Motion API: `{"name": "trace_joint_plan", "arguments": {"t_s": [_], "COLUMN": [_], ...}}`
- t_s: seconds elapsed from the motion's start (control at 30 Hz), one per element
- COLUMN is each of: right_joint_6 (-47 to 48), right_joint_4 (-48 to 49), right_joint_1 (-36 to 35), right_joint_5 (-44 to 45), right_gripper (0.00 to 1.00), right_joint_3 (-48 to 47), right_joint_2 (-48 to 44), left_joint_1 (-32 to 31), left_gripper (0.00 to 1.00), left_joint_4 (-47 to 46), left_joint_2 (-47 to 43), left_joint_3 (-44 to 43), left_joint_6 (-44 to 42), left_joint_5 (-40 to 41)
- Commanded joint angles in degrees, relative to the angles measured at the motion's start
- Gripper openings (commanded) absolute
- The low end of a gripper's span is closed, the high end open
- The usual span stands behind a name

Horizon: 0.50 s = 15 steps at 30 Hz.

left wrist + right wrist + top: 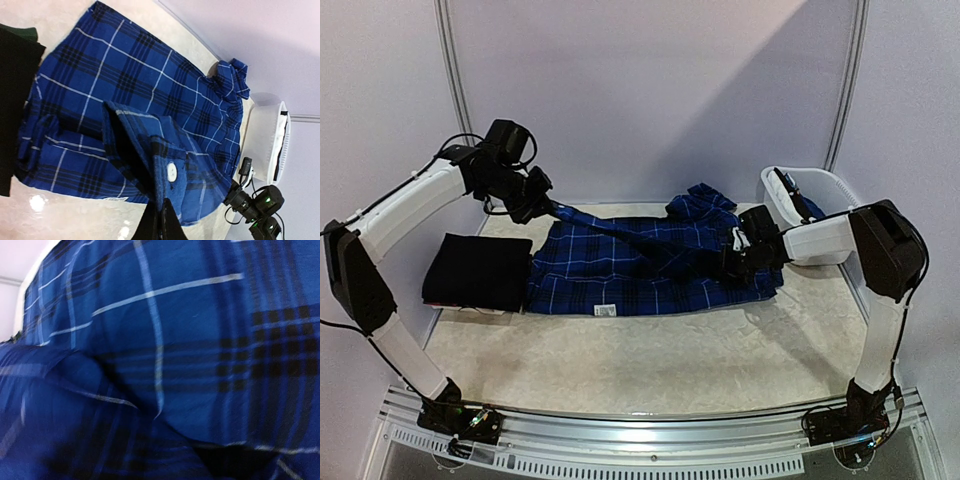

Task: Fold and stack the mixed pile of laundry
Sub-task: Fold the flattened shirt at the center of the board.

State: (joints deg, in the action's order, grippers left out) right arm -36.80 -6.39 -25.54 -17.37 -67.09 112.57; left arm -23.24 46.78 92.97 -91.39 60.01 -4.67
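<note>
A blue plaid button shirt (640, 268) lies spread across the middle of the table. One sleeve is stretched up and to the left. My left gripper (548, 203) is shut on that sleeve's cuff, and the left wrist view shows the cuff with its white button (171, 171) pinched between the left gripper's (163, 222) dark fingers. A plain black garment (475, 270) lies folded at the left of the table. My right gripper (734, 260) presses into the shirt's right side. In the right wrist view the plaid cloth (165, 355) fills the frame and hides the fingers.
A white plastic basket (815, 188) stands at the back right, just behind the right arm, with something dark inside. The black garment's edge (12, 90) touches the shirt's left side. Metal frame posts rise at the back corners.
</note>
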Motion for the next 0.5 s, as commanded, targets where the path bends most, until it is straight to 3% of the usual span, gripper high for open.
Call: {"name": "trace_joint_plan", "arguments": {"t_s": [0.0,0.13,0.33,0.47], "right_joint_6": [0.3,0.4,1.4,3.1], "right_joint_4": [-2.7,-5.5,-12.3,-13.2], "right_joint_1": [0.0,0.1,0.5,0.4], "right_joint_5": [7.0,10.4,19.6,18.9], "right_gripper": [0.18,0.17,0.15,0.17], "right_joint_3": [-1.3,0.2,0.7,0.7], "right_joint_2": [2.8,1.0,-4.8,-7.9], "left_joint_1": [1.9,2.6,3.4,3.6], "left_gripper": [0.0,0.0,0.0,0.0], "left_joint_4": [3.3,1.1,-0.4,-6.6], "left_joint_2": [-2.5,-2.4,-3.3,-2.3], "left_joint_3": [0.2,3.0,7.8,12.6], "left_joint_6": [-7.0,-13.1,-21.1,-23.2], "left_joint_5": [-1.5,-6.1,-6.4,-9.3]}}
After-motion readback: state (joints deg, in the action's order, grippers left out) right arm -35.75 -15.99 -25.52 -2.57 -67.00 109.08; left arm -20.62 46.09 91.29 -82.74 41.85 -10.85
